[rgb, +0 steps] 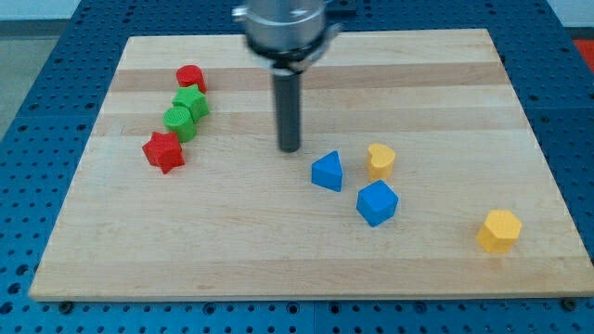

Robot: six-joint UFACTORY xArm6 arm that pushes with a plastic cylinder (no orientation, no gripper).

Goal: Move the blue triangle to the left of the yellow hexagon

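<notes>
Currently the blue triangle [327, 173] lies on the wooden board [306, 260], just below and to the view's right of my tip [290, 149], close to it but with a sliver of bare wood between, so no contact. My tool is a bare rod with nothing to open or close; it stands upright and its end rests at board level, free of every block. A small yellow block [380, 160], shape hard to read but roughly heart-like, sits further to the view's right of my tip, just beside the blue triangle on that block's right. A blue cube-like block [377, 203] lies below and right of my tip, near both of those two but apart from them. The yellow hexagon [499, 231] sits far off to the lower right of my tip, well apart from the blue triangle. To the view's left of my tip a cluster runs in a line: a red star-like block [164, 151] nearest the bottom, two green blocks [180, 122] [192, 103] touching each other above it, and a red block [191, 78] at the top.
</notes>
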